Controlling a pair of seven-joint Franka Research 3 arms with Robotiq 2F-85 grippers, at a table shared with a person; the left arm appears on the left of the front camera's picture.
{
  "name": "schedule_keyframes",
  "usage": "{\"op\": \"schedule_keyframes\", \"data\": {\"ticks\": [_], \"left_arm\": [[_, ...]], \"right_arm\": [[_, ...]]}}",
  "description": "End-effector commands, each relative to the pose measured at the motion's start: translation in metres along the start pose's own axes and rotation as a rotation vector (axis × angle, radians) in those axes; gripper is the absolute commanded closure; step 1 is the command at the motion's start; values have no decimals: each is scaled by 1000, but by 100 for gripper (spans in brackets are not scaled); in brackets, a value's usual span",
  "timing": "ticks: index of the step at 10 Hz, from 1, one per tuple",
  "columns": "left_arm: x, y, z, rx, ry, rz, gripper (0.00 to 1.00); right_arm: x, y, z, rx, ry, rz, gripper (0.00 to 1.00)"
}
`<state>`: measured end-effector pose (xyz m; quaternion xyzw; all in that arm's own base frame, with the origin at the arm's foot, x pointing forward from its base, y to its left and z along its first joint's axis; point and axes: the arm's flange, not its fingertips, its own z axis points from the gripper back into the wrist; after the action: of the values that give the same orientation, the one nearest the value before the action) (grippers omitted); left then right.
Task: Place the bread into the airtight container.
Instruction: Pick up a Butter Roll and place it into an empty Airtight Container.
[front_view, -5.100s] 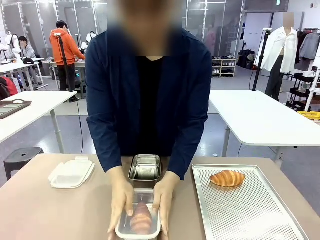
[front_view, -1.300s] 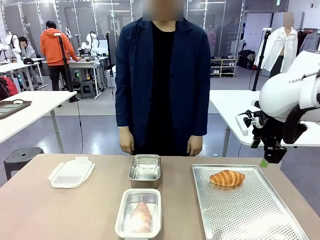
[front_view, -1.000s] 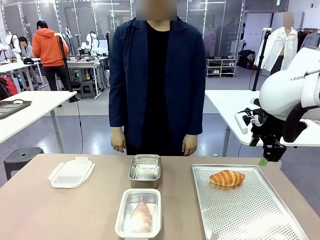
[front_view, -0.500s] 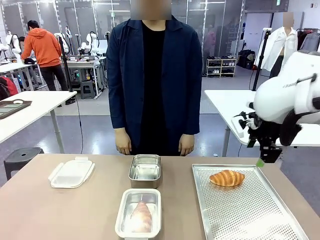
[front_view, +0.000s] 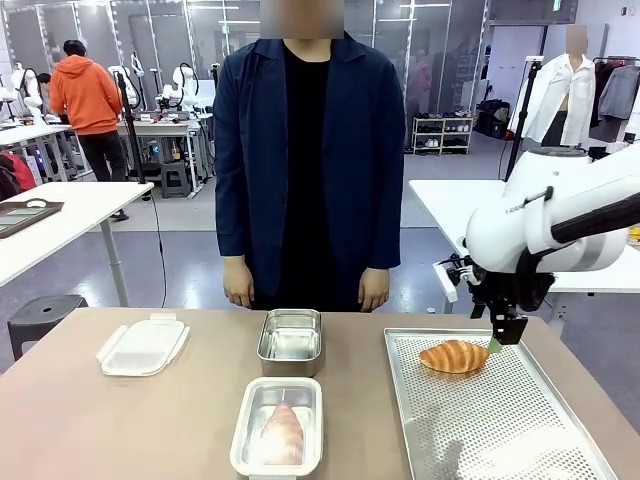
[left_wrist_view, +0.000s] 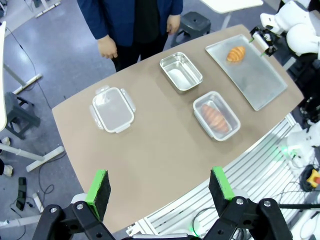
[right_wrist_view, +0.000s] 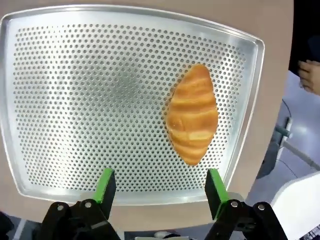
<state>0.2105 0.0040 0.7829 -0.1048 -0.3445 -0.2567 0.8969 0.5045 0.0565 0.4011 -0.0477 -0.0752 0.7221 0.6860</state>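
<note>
We see a tan worktop (front_view: 120, 420) in an open lab. A perforated steel tray (front_view: 500, 430) carries the golden, ridged croissant (front_view: 455, 356) at its far end. An empty rectangular steel container (front_view: 290, 335) sits mid-worktop. The right hand (right_wrist_view: 160, 184) hovers by the croissant, fingers apart. The left hand (left_wrist_view: 159, 185) hangs high, fingers apart.

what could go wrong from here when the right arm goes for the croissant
1. The open right gripper hangs toward one side of the croissant, not centred on it. Closing there might nudge or squash the bread rather than hold it.
2. The near container already holds a bread, and the empty steel container stands just behind it, so a drop could land in the wrong one.
</note>
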Motion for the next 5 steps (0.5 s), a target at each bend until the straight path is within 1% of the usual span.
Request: {"op": "schedule_keyframes", "data": {"ticks": [1,3,5], "left_arm": [[1,-1,0,-21,-4,-17,0],[1,-1,0,-21,-4,-17,0],[1,-1,0,-21,-4,-17,0]], "right_arm": [[13,-20,-15,-3,38,-37,10],[17,-33,-34,22,8,-57,10],[18,-48,-54,-1,23,-75,10]]}}
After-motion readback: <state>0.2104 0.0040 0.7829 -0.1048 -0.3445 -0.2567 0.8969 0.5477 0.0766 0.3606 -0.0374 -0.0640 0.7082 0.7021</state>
